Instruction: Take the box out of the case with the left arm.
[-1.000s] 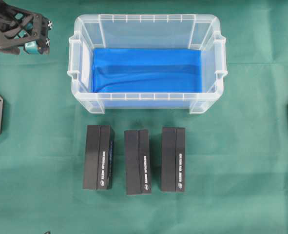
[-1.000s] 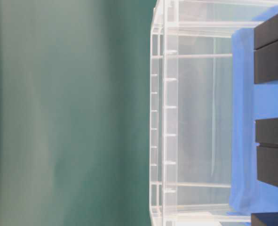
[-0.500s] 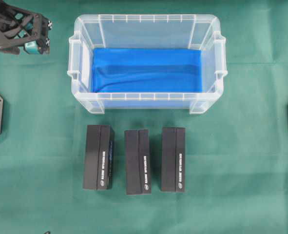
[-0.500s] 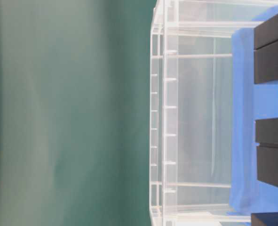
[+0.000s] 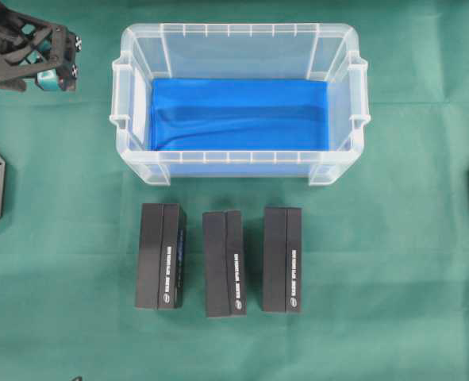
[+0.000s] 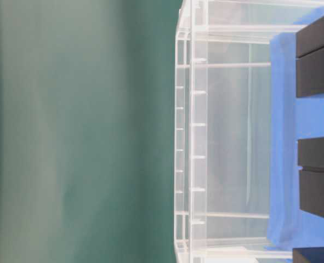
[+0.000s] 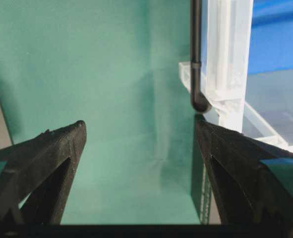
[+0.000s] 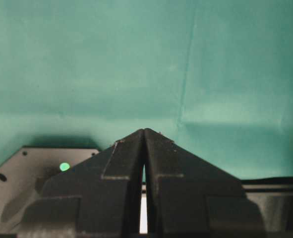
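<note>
Our left gripper (image 5: 50, 62) sits at the upper left of the overhead view, jaws spread wide and holding nothing, well apart from the case (image 5: 238, 171). We see only the blue lining (image 5: 238, 113) inside the case from above; no box is in it. Three black boxes stand in a row on the green tabletop (image 5: 393, 262) just in front of the case: the left box (image 5: 160, 255), the middle box (image 5: 223, 263) and the right box (image 5: 282, 259), each apart from its neighbours.

From table level (this view is turned on its side) we look through the clear wall of the case (image 6: 192, 137) and see dark box faces (image 6: 317, 60) in front of the blue, with no gripper in sight.

Through the left wrist camera our left gripper (image 7: 139, 130) frames bare cloth, with the corner of the case (image 7: 230, 64) just beside the right-hand finger.

Through the right wrist camera our right gripper (image 8: 144, 133) is pressed together, empty, above the cloth.

We judge the removal done, since the case appears empty; what remains, at most, is parking the left arm.
</note>
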Robot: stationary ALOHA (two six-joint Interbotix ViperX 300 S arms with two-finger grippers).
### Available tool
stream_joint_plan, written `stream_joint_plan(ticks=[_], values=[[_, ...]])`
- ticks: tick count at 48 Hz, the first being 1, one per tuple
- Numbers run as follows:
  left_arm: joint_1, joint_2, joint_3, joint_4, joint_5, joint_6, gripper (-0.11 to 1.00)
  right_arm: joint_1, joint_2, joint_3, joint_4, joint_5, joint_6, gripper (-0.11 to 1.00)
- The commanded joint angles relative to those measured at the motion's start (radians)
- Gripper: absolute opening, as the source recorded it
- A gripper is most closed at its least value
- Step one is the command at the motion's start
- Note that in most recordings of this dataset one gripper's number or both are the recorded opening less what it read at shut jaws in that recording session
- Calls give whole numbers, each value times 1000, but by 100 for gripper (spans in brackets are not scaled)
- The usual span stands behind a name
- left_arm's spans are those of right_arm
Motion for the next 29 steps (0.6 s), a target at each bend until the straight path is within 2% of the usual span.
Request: stream_joint_plan(ticks=[1, 29], values=[[-5, -9, -18, -2, 0, -2, 86, -2, 0, -11, -2, -3, 3, 0], [-5, -9, -18, -2, -6, -5, 86, -2, 0, -11, -2, -3, 3, 0]])
